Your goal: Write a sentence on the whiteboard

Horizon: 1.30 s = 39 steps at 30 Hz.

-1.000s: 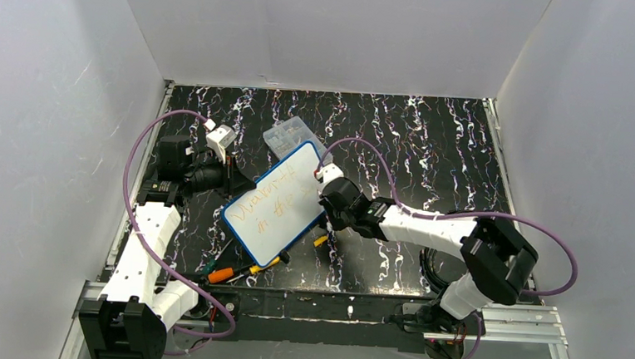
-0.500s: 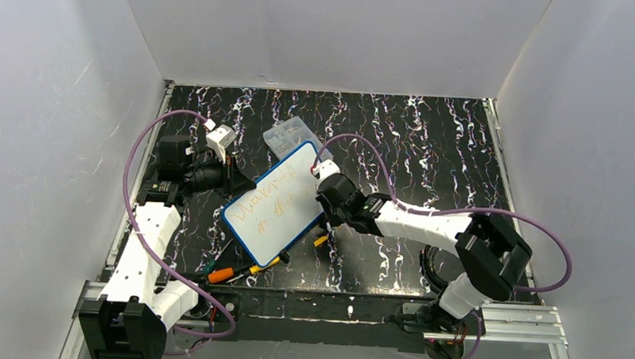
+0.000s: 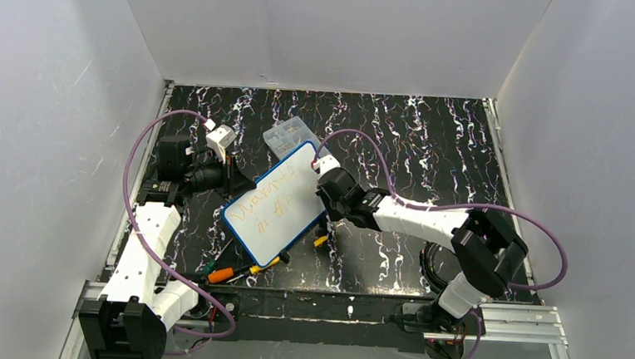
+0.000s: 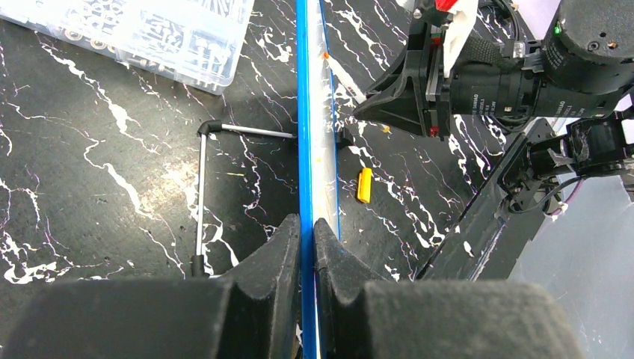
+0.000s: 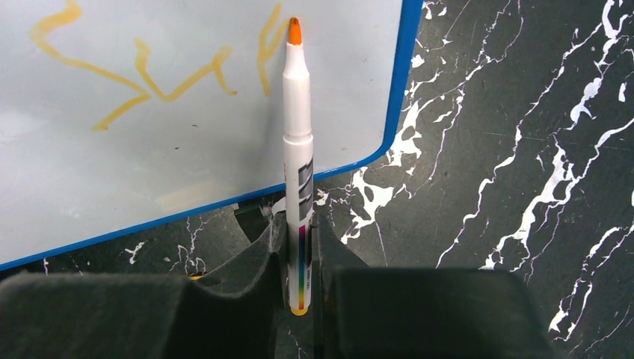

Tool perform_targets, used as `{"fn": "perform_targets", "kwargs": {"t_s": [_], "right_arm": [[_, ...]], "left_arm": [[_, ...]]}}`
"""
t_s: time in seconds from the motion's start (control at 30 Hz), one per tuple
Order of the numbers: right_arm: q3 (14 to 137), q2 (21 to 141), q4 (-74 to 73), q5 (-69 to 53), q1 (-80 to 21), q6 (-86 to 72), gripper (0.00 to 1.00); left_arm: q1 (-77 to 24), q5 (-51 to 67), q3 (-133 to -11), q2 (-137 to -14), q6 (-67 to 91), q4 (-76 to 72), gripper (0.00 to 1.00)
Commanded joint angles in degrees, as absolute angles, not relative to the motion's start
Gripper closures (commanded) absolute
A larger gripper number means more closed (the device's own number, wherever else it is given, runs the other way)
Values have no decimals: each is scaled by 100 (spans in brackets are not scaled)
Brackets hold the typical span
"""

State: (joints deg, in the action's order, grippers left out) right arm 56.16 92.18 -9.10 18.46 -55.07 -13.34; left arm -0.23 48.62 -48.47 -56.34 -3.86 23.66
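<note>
Whiteboard point(image 3: 271, 231) one, sentence point(image 3: 273, 195) in two lines, marker point(image 5: 297, 134) one, clear box point(image 3: 290, 134) one

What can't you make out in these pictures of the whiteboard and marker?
Top view: the writing on the whiteboard is too small to read.
Right wrist view: the frame's top edge cuts the writing off.
Left wrist view: the whiteboard is edge-on, its face hidden.
The marker tip's contact: unclear.

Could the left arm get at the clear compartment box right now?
Probably not yet: the left gripper is shut on the rim of the whiteboard. The clear box lies nearby, unblocked, but the board would have to be released first.
</note>
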Motion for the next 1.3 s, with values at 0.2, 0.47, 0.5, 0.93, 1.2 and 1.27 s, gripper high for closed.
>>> {"fn": "perform_targets", "kwargs": {"t_s": [0.2, 0.47, 0.5, 0.93, 1.2, 1.27], "right_arm": [[5785, 9306, -902, 1788, -5388, -1367, 99], [5636, 9343, -991, 1544, -5388, -1406, 99], [5603, 9336, -1001, 1522, -5388, -1418, 99], [5511, 9196, -1129, 1498, -5388, -1450, 99], [5357, 8677, -1064, 1854, -5388, -1564, 99], [5327, 8731, -1074, 1860, -5379, -1557, 99]], "left_arm": [[-79, 5098, -4840, -5478, -424, 2529, 100], [-77, 5089, -4843, -5476, -428, 2523, 100], [-77, 5089, -4843, -5476, -428, 2523, 100], [-78, 5098, -4852, -5467, -430, 2518, 100], [-79, 5098, -4851, -5458, -428, 2523, 100], [-79, 5098, -4843, -5458, -428, 2522, 100]]}}
